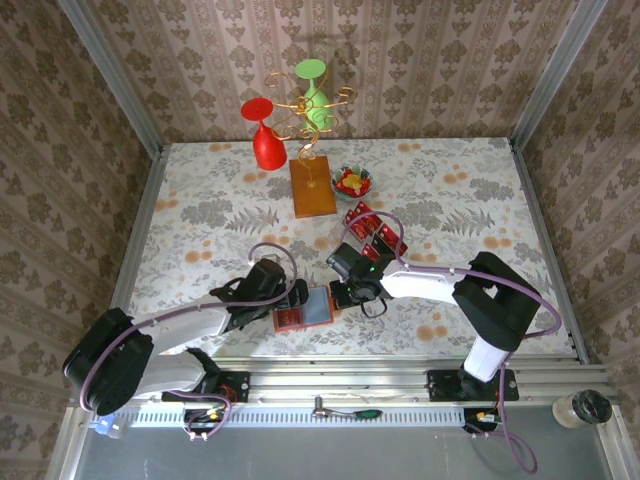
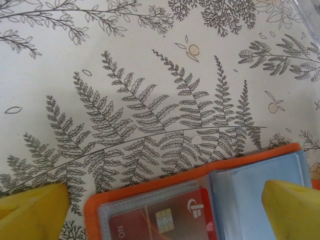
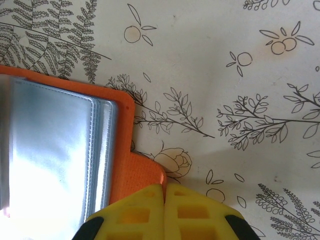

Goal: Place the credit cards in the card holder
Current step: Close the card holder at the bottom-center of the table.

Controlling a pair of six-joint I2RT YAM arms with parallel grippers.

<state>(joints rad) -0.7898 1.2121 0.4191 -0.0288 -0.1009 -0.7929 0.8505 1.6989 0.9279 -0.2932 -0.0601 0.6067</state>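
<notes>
The left gripper (image 2: 162, 210) is held wide and empty astride the open orange folding card holder (image 2: 260, 175), a red chip card (image 2: 165, 220) sleeved between its jaws; the right gripper (image 3: 164, 210) is closed against the tab (image 3: 145, 177). If dragged, the holder could be skewed. Beyond, fern-printed cloth (image 3: 225, 75) is ringed by damask-papered walls (image 1: 420, 70).

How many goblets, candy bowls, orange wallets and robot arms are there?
Goblets: 2, the red goblet and the green goblet
Candy bowl: 1
Orange card holder: 1
Robot arms: 2, the left arm and the right arm
Total: 6
</notes>
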